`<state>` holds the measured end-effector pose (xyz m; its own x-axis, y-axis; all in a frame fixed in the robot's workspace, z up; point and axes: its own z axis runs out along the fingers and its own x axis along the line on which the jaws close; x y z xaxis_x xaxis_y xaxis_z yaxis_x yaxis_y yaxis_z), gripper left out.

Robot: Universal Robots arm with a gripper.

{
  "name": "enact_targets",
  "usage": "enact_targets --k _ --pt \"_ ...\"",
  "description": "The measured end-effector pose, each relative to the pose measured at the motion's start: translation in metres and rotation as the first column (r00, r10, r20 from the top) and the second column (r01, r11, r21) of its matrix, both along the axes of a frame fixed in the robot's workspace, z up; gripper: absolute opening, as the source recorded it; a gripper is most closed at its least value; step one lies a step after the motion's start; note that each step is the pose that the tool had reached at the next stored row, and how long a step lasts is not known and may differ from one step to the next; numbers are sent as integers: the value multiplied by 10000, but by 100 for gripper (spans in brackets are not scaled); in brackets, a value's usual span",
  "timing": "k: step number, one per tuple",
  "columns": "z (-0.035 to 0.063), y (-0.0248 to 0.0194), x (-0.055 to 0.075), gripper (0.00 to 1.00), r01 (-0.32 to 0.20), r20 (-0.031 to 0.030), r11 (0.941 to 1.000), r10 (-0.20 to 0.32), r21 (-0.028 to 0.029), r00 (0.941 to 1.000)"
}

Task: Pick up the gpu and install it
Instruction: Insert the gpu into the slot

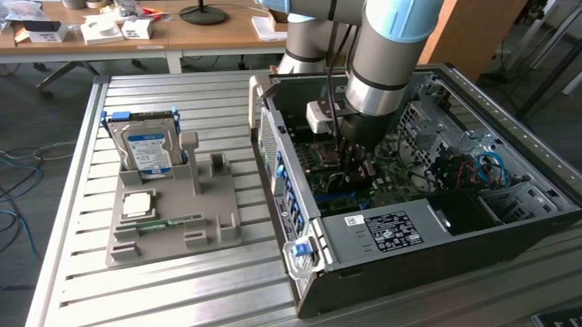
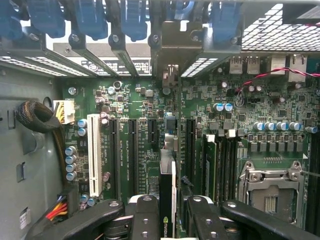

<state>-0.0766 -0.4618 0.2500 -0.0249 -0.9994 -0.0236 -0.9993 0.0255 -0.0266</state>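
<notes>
Robot arm (image 1: 386, 65) built of thick, smooth silver-grey metal tubes, with rounded light-blue plastic caps at its joints and a narrow black ring around the lower tube. A thin black cable (image 1: 332, 61) runs along its side. A small white boxy camera housing (image 1: 320, 117) is fixed at the wrist. The matte black hand (image 2: 170, 202) has jointed link fingers (image 2: 145, 220), each dotted with round grey pivot pins and screw heads.

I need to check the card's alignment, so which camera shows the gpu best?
The wrist view: the gpu stands edge-on between the gripper fingers, over the motherboard slots. In the exterior view the arm and gripper inside the computer case hide most of it.
</notes>
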Motion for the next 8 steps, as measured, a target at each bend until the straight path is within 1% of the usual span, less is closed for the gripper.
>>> enact_targets --k 8 --pt "0 0 0 26 -141 0 9999 141 -1 9999"
